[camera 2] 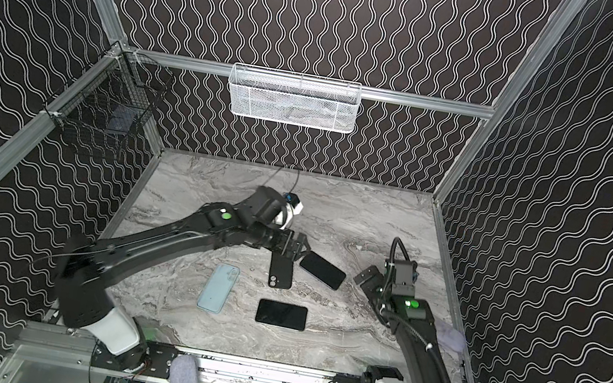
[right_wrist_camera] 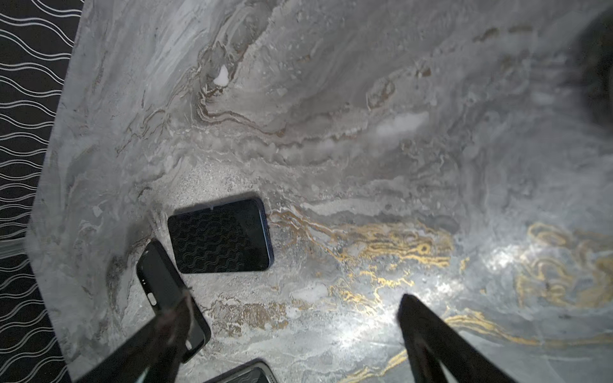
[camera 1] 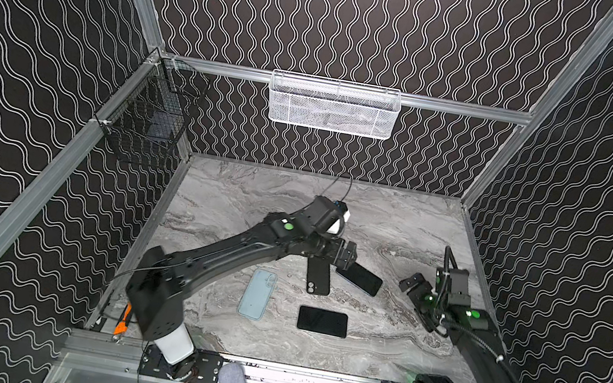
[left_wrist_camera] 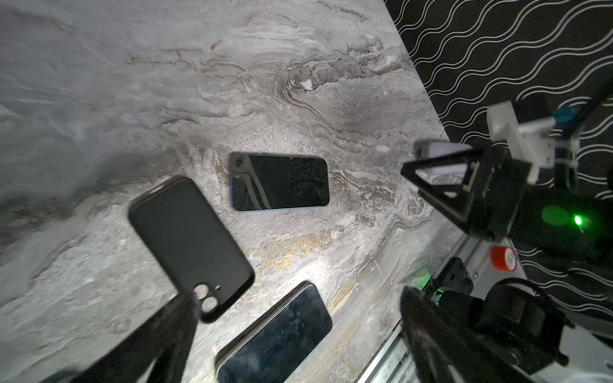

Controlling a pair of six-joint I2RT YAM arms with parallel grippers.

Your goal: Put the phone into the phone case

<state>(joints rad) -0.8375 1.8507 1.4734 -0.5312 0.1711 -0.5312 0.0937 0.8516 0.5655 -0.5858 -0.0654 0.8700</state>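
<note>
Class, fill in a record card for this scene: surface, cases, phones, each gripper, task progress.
surface: grey marble-patterned tabletop
cases: matte black phone case with camera cutouts; pale blue phone case, lying to its left
phones: dark-screened phone with a blue edge, angled just right of the black case; second black-screened phone, lying nearer the front
left gripper: open, empty, above the black case's far end
right gripper: open, empty, off to the right
progress: black case empty; neither phone in a case yet
</note>
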